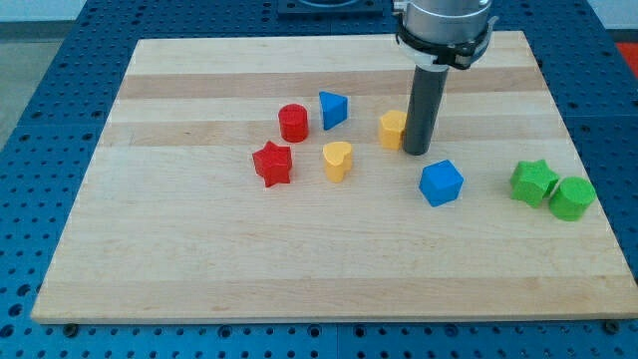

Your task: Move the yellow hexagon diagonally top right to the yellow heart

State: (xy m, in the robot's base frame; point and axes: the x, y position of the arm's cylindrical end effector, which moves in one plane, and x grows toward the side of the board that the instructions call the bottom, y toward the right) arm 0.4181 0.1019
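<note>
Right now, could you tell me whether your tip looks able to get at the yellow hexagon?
Probably yes. My tip stands right against the yellow hexagon's right-hand side in the view, with nothing between them. The yellow heart lies lower left of the hexagon, clear of the contact.

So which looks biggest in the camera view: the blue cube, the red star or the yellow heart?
Largest to smallest:
1. blue cube
2. red star
3. yellow heart
The cube and star look close, and the cube sits nearer the view's bottom, so that's unsure.

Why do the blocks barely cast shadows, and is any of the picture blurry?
In the camera view, light is soft and even, so the yellow heart and blue cube show only faint shadows; my tip, beside the yellow hexagon, looks sharp; no glare on the wooden board.
</note>
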